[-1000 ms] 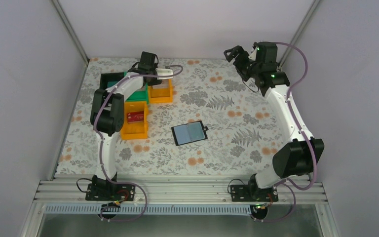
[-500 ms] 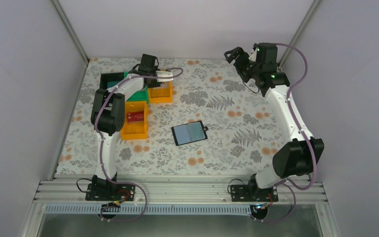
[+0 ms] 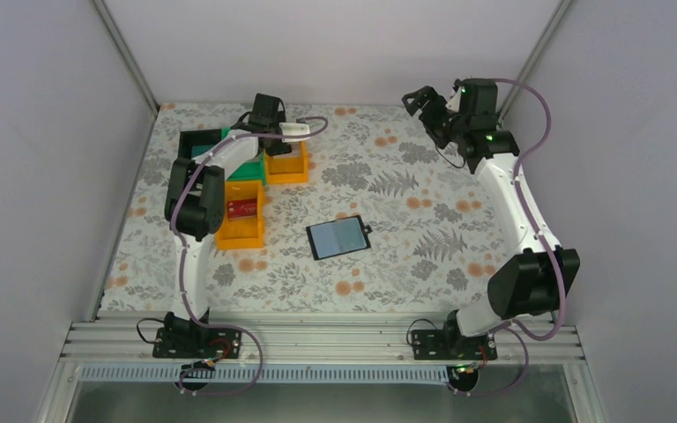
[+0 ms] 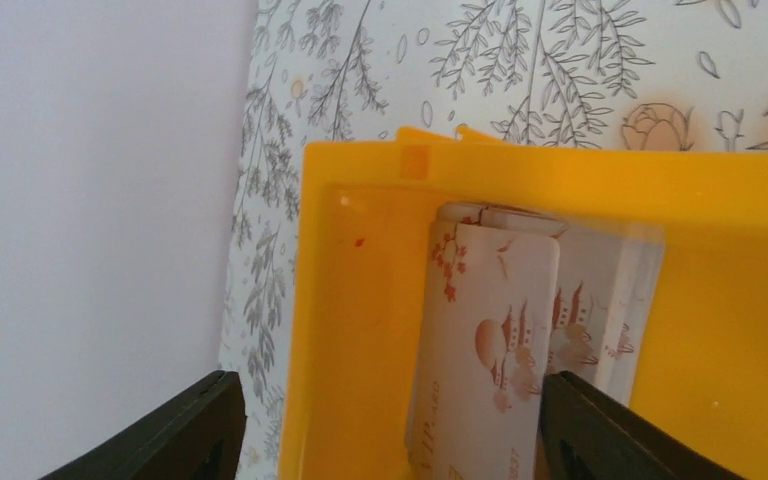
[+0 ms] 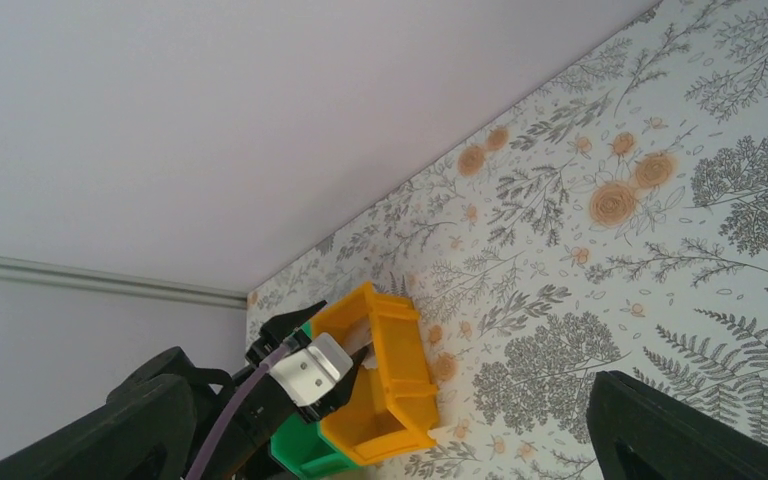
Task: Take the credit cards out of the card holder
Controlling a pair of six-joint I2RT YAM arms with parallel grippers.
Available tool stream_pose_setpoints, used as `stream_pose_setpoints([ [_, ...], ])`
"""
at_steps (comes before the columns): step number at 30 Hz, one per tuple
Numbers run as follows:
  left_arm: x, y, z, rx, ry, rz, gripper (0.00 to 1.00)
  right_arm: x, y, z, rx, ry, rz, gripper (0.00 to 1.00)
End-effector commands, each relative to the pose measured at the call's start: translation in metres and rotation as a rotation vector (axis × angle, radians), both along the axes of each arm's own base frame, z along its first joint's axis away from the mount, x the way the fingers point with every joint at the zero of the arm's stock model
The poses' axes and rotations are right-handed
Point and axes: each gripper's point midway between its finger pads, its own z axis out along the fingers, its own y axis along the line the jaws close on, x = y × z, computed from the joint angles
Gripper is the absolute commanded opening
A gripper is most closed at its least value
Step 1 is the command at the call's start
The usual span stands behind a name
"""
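With the left gripper (image 4: 392, 425) open and empty above the credit cards (image 4: 485, 350) in the orange tray (image 4: 360, 300), the right gripper (image 3: 419, 98) also open, and the card holder (image 3: 338, 237) lying mid-table, a rising finger could hook the tray wall and spill them

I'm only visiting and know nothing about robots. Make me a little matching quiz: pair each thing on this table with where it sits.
Things:
1. card holder
2. red card
3. whitish cards

Places:
A. in the far orange tray
B. in the near orange tray
C. lying open on the bare table

Pairs: 1-C, 2-B, 3-A
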Motion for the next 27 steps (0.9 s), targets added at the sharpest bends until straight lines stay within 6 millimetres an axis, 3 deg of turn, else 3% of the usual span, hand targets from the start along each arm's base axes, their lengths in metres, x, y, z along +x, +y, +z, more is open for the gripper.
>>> stream_pose_setpoints([
  [1, 0.007, 0.002, 0.009, 0.022, -0.036, -0.010, 0.81, -0.005, 0.002, 0.000, -0.022, -0.013, 0.056, 0.99],
  [5, -0.003, -0.009, 0.023, -0.059, 0.015, -0.061, 1.00, -0.004, 0.014, -0.013, -0.031, 0.015, 0.142, 0.99],
  [10, -0.002, -0.017, 0.060, -0.144, -0.009, -0.053, 1.00, -0.009, 0.020, -0.030, -0.060, 0.044, 0.201, 0.96],
  [13, -0.002, -0.022, 0.104, -0.235, -0.022, -0.029, 1.00, -0.013, 0.027, -0.048, -0.104, 0.078, 0.248, 0.92],
  [16, -0.015, -0.027, 0.156, -0.339, -0.017, -0.009, 1.00, -0.025, 0.047, -0.089, -0.183, 0.177, 0.330, 0.82],
  [18, -0.041, -0.033, 0.181, -0.410, 0.056, -0.024, 1.00, -0.040, 0.070, -0.131, -0.250, 0.276, 0.414, 0.75],
  [21, -0.106, -0.047, 0.182, -0.447, 0.250, -0.079, 1.00, -0.068, 0.098, -0.194, -0.376, 0.415, 0.532, 0.65],
  [22, -0.131, -0.051, 0.169, -0.426, 0.329, -0.094, 0.98, -0.078, 0.104, -0.218, -0.409, 0.468, 0.570, 0.59],
  [24, -0.180, -0.056, 0.135, -0.355, 0.453, -0.107, 0.93, -0.098, 0.119, -0.246, -0.433, 0.523, 0.651, 0.48],
  [27, -0.249, -0.058, 0.089, -0.274, 0.557, -0.162, 0.84, -0.117, 0.139, -0.273, -0.432, 0.563, 0.743, 0.36],
])
